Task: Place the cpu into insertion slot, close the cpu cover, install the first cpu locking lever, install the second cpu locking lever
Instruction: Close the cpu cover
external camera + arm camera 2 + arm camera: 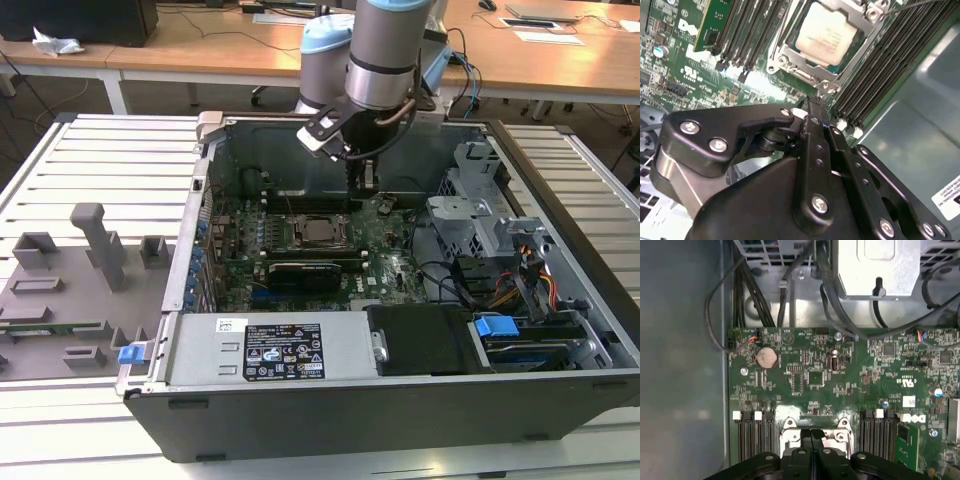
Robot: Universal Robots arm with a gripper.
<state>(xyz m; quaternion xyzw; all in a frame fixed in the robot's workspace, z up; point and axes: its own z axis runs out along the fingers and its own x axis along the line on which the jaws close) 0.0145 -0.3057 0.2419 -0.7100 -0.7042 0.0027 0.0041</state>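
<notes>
A green circuit board speckled with silver solder carries black memory slots with white end clips, a pale silvery chip and its silver-grey cover frame. The gripper is glossy black, the arm grey with pale blue caps. Blue tabs dot the dark case.

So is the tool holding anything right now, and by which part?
Nothing; the tool is shut and empty, near the seated silvery square cpu.

The arm is built of silver-grey tubing capped with pale blue joint covers; a black cable is looped at the wrist. The gripper is made of black linkage bars fastened by silver screws.
</notes>
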